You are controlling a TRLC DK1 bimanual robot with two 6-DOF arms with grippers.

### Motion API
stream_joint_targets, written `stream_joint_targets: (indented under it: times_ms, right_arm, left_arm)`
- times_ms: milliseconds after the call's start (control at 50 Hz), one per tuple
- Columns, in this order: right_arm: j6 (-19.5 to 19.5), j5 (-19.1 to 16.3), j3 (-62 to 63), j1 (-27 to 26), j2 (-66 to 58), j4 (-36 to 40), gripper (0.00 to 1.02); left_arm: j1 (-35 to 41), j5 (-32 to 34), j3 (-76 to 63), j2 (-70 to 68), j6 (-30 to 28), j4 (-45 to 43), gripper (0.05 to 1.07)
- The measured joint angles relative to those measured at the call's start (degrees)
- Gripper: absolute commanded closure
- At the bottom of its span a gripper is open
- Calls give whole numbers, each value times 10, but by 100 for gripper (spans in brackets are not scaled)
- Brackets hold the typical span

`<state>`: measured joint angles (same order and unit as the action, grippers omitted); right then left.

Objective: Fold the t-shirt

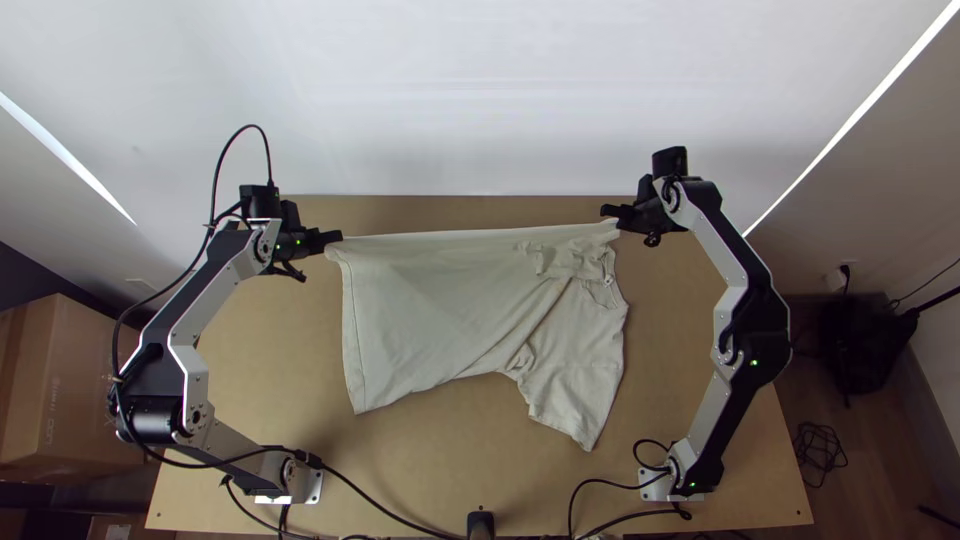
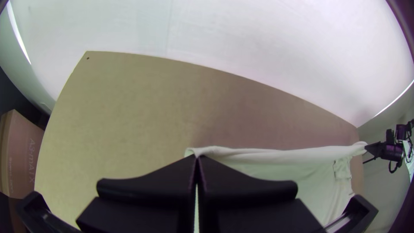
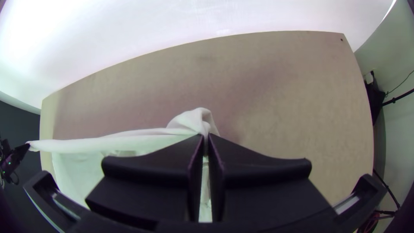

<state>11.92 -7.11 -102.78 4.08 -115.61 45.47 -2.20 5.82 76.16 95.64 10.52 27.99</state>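
Note:
The pale t-shirt [image 1: 430, 310] is stretched between both grippers in the top view, its far edge taut and its near part, with a sleeve, hanging or lying toward the table's near side. My left gripper [image 1: 333, 240] is shut on its far left corner; in the left wrist view the left gripper [image 2: 196, 159] pinches the shirt [image 2: 276, 156]. At the far right corner my right gripper [image 1: 612, 214] is shut on the cloth, beside the bunched collar area. The right wrist view has the right gripper [image 3: 206, 137] closed on the gathered shirt [image 3: 142, 140].
The wooden table [image 1: 450, 480] has bare surface on both sides of the shirt and along its near edge. A white wall [image 1: 480, 100] rises behind the far edge. Black cables [image 1: 380, 510] run near the arms' bases. A cardboard box [image 1: 75, 385] stands off to the left.

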Motion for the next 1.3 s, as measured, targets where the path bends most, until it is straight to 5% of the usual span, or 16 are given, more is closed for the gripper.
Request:
stream_joint_targets:
  times_ms: [620,700,780,960,1040,1140,1300]
  right_arm:
    - [-2,0,212,-3,95,-77,100]
    - [-2,0,219,-6,96,-79,99]
    - [-2,0,224,-11,96,-80,81]
    - [-1,0,253,-15,120,-82,63]
    - [-2,0,271,-20,140,-84,34]
    - [1,0,296,-28,174,-86,15]
    - [8,-13,348,-34,258,-74,6]
  left_arm:
    - [5,4,-171,-85,0,-64,104]
    - [9,4,-207,-110,5,-82,95]
    - [11,5,-236,-139,14,-86,74]
    - [11,12,-283,-175,12,-85,39]
    - [11,13,-292,-178,1,-74,16]
    - [10,13,-297,-189,-7,-64,12]
    - [-10,19,-298,-225,-18,-58,12]
